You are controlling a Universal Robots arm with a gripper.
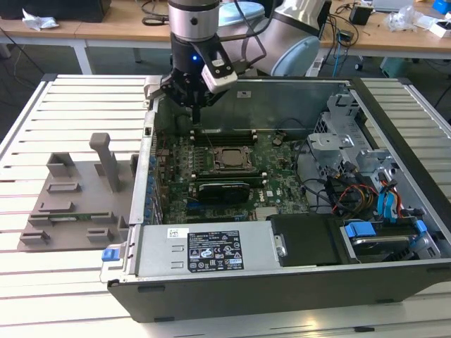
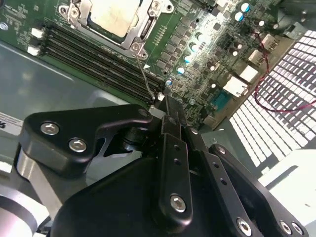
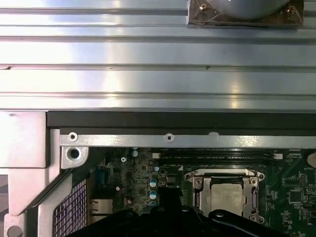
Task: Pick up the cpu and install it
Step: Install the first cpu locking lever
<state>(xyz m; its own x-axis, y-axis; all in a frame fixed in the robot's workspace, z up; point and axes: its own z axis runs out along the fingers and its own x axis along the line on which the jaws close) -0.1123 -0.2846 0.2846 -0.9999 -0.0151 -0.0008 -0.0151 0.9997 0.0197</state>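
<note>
An open desktop computer case (image 1: pixel 282 282) lies on its side on a slatted metal table (image 1: pixel 70 91), its motherboard (image 1: pixel 275 190) exposed. The cpu (image 1: pixel 228 157) sits in its socket near the middle of the board in the exterior view, its silver-grey top plate framed by the metal socket bracket (image 1: pixel 227 170); in the second wrist view the cpu (image 2: pixel 114 14) shows as a pale square inside that bracket, and in the first wrist view the cpu (image 3: pixel 228 195) lies seated in the same frame. The pincer (image 1: pixel 196 113) hangs above the board at roughly 11 o'clock from the cpu in the exterior view, clear of it and holding nothing; in the second wrist view its black fingers (image 2: pixel 173 123) lie pressed together, tip pointing at the edge of the board just beyond the memory slots (image 2: pixel 94 54). A thin wire lever (image 2: pixel 145 81) runs from the socket bracket across those slots toward the fingertip. At about 6 o'clock from the cpu in the exterior view stands a black memory module (image 1: pixel 224 189), and farther that way the power supply box (image 1: pixel 204 250) with its label. At 3 o'clock sit the drive cage (image 1: pixel 338 151) and blue-tabbed cables (image 1: pixel 387 204). A grey plastic fixture (image 1: pixel 77 197) rests on the table at 9 o'clock, outside the case.
</note>
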